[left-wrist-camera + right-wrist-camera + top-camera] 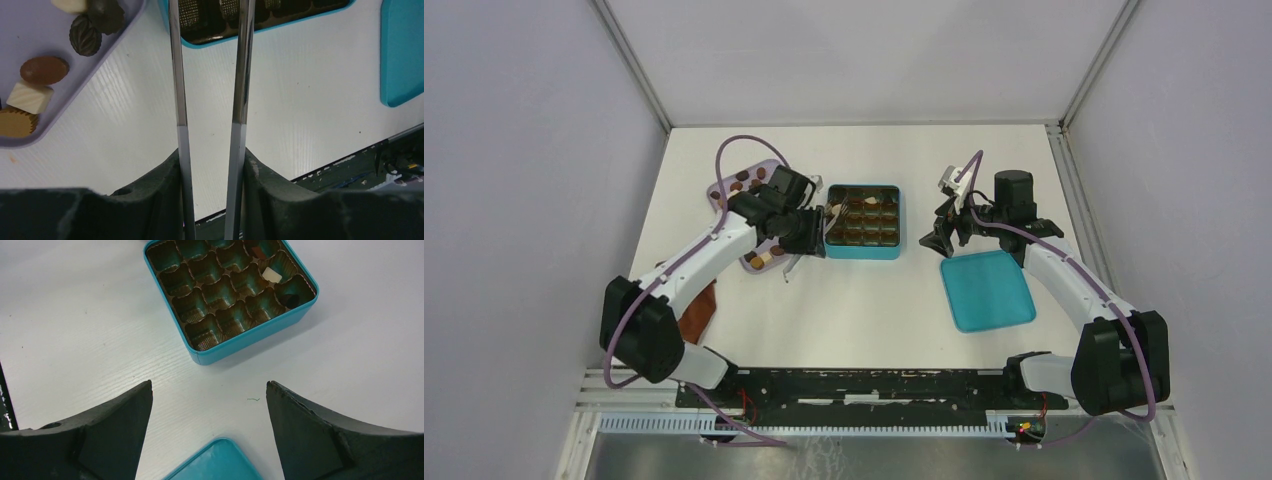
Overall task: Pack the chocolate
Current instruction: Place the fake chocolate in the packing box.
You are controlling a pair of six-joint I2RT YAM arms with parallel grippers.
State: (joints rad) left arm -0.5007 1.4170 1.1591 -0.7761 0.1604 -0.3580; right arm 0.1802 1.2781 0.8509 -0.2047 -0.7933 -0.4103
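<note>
The chocolates lie on a lilac tray, which also shows in the left wrist view with a brown oval piece, a cream block and a dark ribbed piece. The teal grid box holds a cream piece and a dark piece; most of its cells are empty. My left gripper is shut on metal tongs, whose blades reach over the box's left edge. Their tips are out of the wrist view. My right gripper is open and empty, right of the box.
The teal lid lies flat at the right, just under my right gripper. A reddish-brown cloth lies by the left arm. White walls enclose the table on three sides.
</note>
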